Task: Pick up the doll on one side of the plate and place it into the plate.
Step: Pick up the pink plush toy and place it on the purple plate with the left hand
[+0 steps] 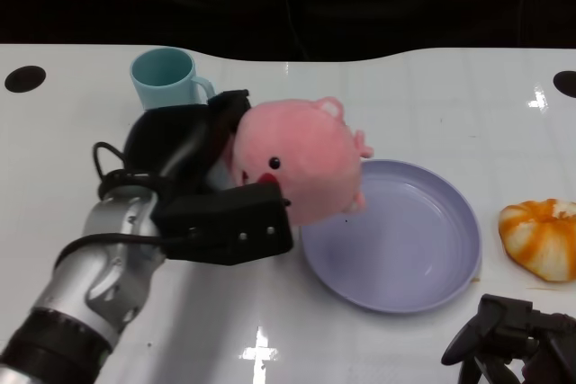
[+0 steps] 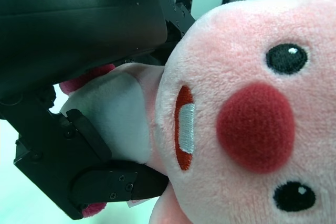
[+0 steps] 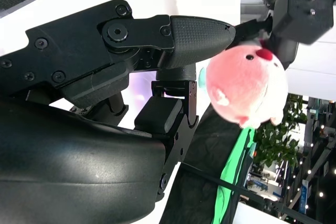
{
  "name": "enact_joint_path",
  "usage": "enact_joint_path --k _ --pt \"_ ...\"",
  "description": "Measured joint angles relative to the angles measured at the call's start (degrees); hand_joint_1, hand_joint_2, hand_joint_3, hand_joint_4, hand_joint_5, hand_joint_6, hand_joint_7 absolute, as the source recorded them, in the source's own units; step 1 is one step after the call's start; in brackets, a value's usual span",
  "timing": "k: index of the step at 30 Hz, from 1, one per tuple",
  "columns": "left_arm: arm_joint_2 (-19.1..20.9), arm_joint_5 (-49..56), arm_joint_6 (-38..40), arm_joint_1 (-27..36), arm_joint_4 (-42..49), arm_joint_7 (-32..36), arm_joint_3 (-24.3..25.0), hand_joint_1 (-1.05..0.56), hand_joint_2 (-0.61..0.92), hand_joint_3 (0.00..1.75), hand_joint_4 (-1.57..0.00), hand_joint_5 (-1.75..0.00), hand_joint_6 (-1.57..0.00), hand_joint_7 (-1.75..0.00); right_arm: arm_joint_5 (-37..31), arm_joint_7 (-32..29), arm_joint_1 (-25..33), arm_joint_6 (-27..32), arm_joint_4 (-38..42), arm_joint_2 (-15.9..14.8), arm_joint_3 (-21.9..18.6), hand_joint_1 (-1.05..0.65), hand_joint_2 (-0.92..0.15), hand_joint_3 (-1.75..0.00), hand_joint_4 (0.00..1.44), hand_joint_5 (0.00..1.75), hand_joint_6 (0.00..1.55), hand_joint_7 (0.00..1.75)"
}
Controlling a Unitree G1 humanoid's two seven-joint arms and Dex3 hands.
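My left hand (image 1: 211,191) grips the pink plush doll (image 1: 301,161) and holds it above the table, over the left rim of the lavender plate (image 1: 423,267). The left wrist view is filled by the doll (image 2: 247,124), its red nose and black eyes close up, with my left hand's fingers (image 2: 105,182) around its body. My right hand (image 1: 513,334) rests low at the near right edge, holding nothing, fingers nearly closed. From the right wrist, the doll (image 3: 244,85) hangs in the distance beyond my right hand's fingers (image 3: 194,32).
A teal mug (image 1: 166,78) stands behind my left hand at the back left. An orange-and-white striped object (image 1: 543,236) lies to the right of the plate. Black round holes (image 1: 24,78) mark the table's far corners.
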Motion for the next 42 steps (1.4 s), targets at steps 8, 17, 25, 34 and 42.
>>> enact_joint_path --k 8,17,25,34,42 --pt "-4.83 1.35 3.47 -3.11 0.09 -3.71 -2.93 -0.23 0.54 1.04 -0.9 -1.75 -0.66 -1.75 -0.1 -0.15 0.41 0.02 -1.13 0.04 0.71 -0.94 -0.92 -0.45 0.87 1.47 0.86 1.15" --pt "-11.67 1.39 5.19 -6.61 4.63 -5.18 -5.58 -0.24 0.58 0.96 -0.88 -1.75 -0.62 -1.73 -0.59 -0.53 0.52 -0.01 -1.25 0.08 0.95 -0.94 -0.92 -0.46 0.86 1.48 0.85 1.17" --pt "-14.72 1.65 3.21 -10.09 12.48 -4.26 -7.7 -0.25 0.64 0.86 -0.89 -1.75 -0.64 -1.72 -0.58 -0.64 0.59 0.06 -1.28 0.1 1.09 -0.94 -0.92 -0.46 0.86 1.48 0.85 1.16" --pt "-16.41 1.77 1.94 -12.26 17.15 -3.76 -9.25 -0.24 0.67 0.71 -0.86 -1.75 -0.66 -1.59 -0.54 -0.85 1.13 0.96 -2.12 0.19 1.46 -0.95 -0.92 -0.44 0.87 1.48 0.86 1.16" --pt "-17.44 0.65 1.8 -13.04 18.49 -5.05 -9.16 -0.36 0.89 0.09 -0.75 -1.7 -1.0 -0.34 -0.77 -1.02 1.09 0.94 -2.09 0.2 1.47 -0.94 -0.92 -0.46 0.86 1.48 0.85 1.16"
